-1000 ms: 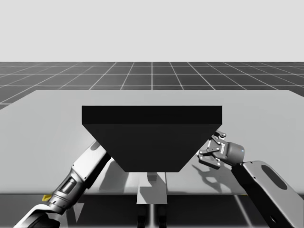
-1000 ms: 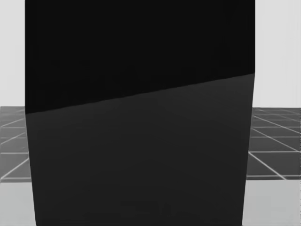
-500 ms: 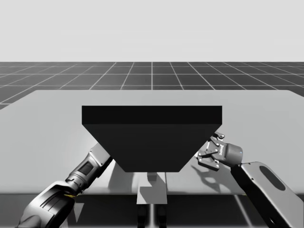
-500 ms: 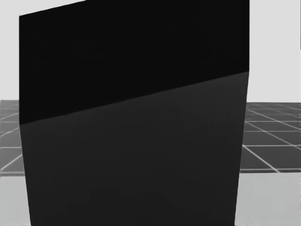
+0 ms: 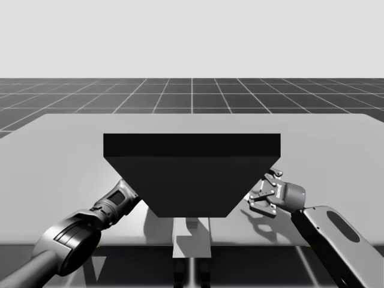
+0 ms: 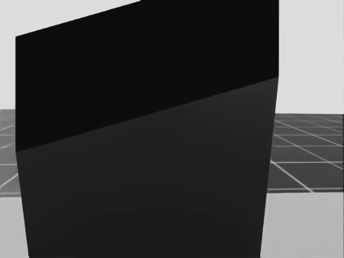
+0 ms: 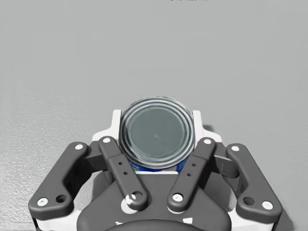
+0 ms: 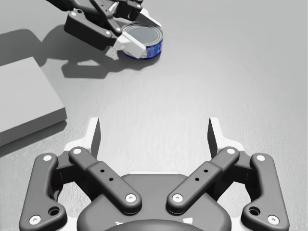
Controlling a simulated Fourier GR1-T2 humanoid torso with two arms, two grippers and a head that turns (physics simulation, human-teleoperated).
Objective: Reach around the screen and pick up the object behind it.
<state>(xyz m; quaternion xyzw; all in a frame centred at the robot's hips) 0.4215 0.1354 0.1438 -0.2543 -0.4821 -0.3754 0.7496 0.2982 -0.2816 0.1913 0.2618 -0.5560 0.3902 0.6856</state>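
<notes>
Over the last second my left arm [image 5: 90, 222] pushed further in past the screen's [image 5: 192, 180] left edge, the elbow swinging low toward the desk's [image 5: 336, 150] near edge while the forearm slid in behind the panel. My head had also turned, so the screen sat tilted and shifted leftward in the head view. The right hand [image 5: 268, 195] dropped a little and drew slightly back beside the screen's right edge. It waited there with its fingers spread wide and nothing between them. The reach seemed to have paid off. In the left wrist view the left hand [image 7: 156, 120] had its white fingertips pressed on opposite sides of the can [image 7: 156, 139], gripping it. The can stood upright behind the screen and, judging by the shadow under it in the right wrist view, it probably still rested on the desk. Lifting looked like the remaining step. The can was the one container present. Its lid was sealed, so what it held could not be seen.
</notes>
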